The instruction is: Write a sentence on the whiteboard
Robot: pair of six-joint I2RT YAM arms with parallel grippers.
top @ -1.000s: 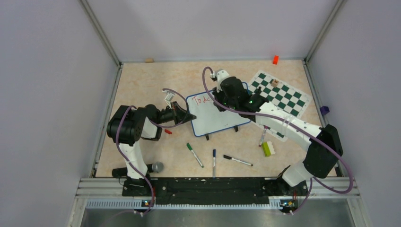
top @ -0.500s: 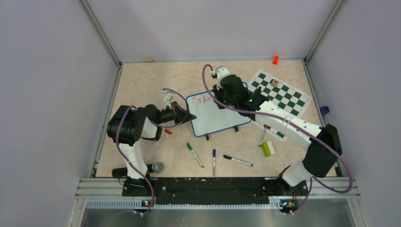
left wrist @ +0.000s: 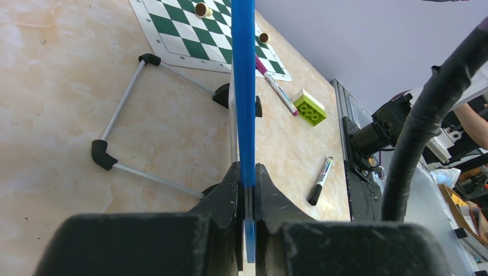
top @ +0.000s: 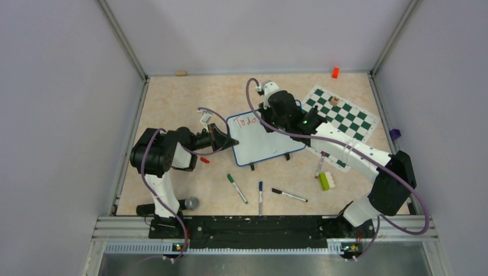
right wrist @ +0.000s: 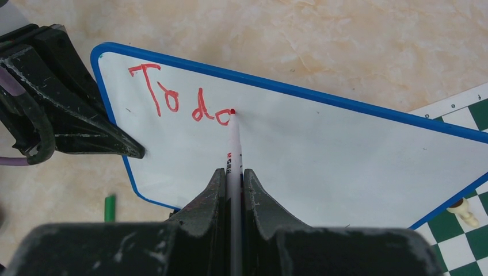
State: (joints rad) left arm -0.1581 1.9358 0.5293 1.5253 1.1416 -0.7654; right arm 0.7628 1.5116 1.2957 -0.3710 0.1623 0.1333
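Note:
The whiteboard (top: 265,141) with its blue frame stands mid-table; it also shows in the right wrist view (right wrist: 322,155). Red writing (right wrist: 178,103) near its top left corner reads "To do" with a part-drawn letter; it also shows in the top view (top: 247,121). My right gripper (right wrist: 233,178) is shut on a red marker (right wrist: 233,144) whose tip touches the board at the last letter. My left gripper (left wrist: 246,172) is shut on the board's blue left edge (left wrist: 244,86); in the top view it (top: 231,141) sits at that edge.
A chess mat (top: 339,118) with a few pieces lies right of the board. Green (top: 236,188), blue (top: 260,197) and black (top: 289,195) markers lie in front. A green brick (top: 325,180), a pink marker (top: 319,165), a red cap (top: 204,160) and an orange block (top: 335,72) are about.
The right gripper's marker has moved slightly up the board, adding to the red writing. The left arm and the board have not moved.

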